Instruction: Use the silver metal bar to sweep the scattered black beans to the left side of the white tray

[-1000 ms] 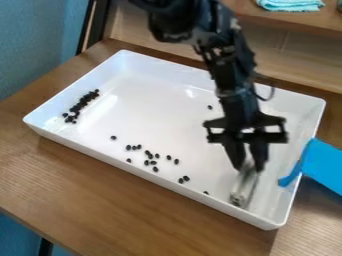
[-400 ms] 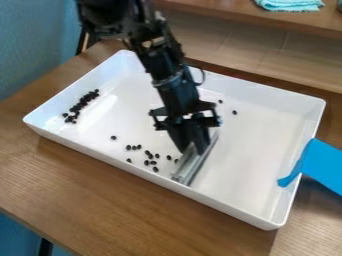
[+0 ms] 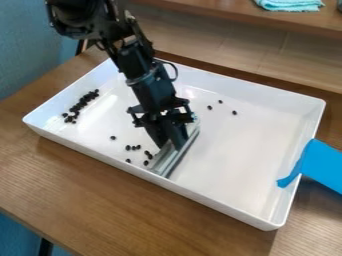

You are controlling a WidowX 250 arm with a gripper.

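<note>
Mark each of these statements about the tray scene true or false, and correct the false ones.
1. The gripper holds a long pale strip in the white tray. True.
2. The blue piece lies wholly inside the white tray. False: the blue piece crosses its right-hand rim.
3. A dense cluster of dark beans lies at the tray's left in the picture. True.
4. The teal cloth lies under the gripper. False: the teal cloth is on the shelf behind.

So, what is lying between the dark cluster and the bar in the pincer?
In the camera view, several loose dark pieces lie on the white tray, between the dark cluster and the grey bar in the pincer.
</note>
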